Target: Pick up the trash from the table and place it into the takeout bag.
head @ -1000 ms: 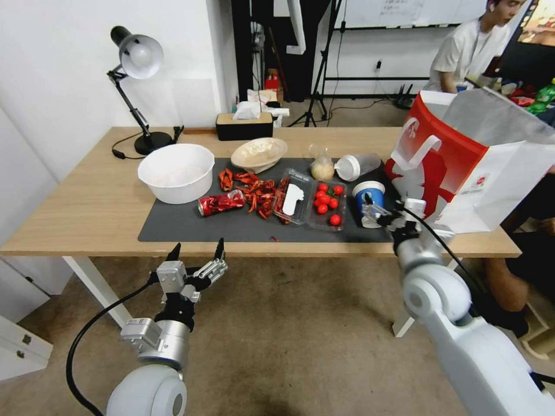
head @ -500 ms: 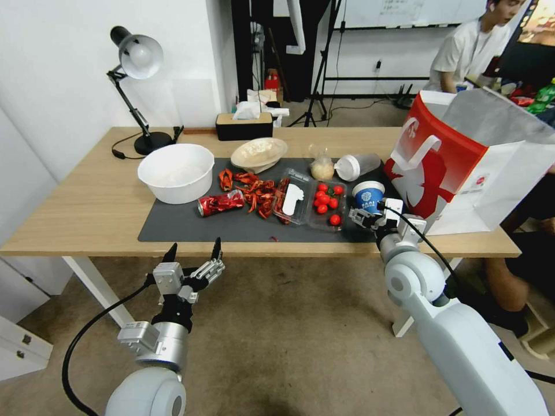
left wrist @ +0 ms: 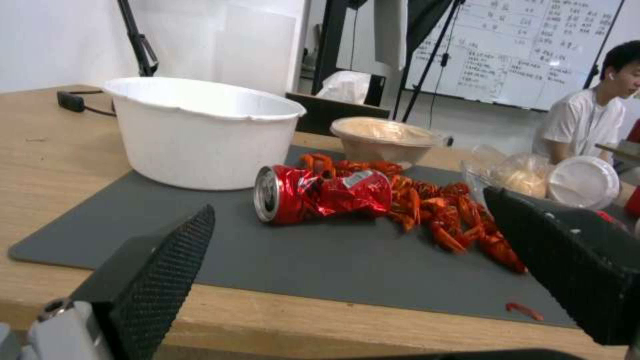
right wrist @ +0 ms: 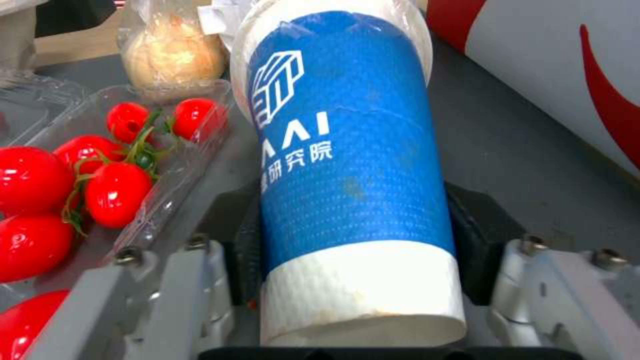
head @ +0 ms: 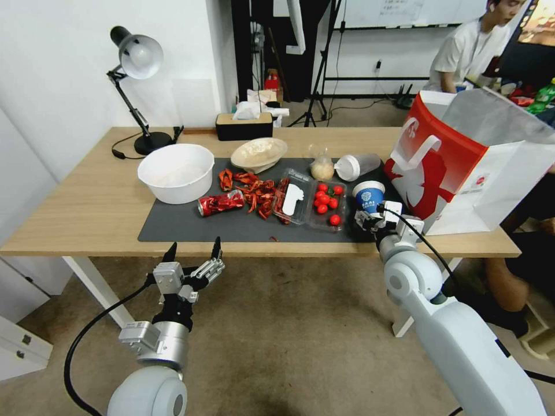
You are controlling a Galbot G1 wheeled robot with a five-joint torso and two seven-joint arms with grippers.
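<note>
Right wrist view: right gripper (right wrist: 353,235) clasped the blue paper cup (right wrist: 347,150) low on its wall.
Cup place: mat's right edge, beside red-and-white paper takeout bag (head: 462,162).
Handling: likely light, crushable; hold gently.
Left gripper (head: 193,254): spread wide, in front of table's (head: 75,219) front edge.

You are looking into an office or lab workroom. A whiteboard (left wrist: 533,50) covered in writing hangs on the far wall, with tripod stands (head: 324,63) before it. Beige carpet (head: 289,335) covers the floor. A light-wood table (head: 87,214) carries a black desk lamp (head: 136,86) and a tissue box (head: 244,124).
</note>
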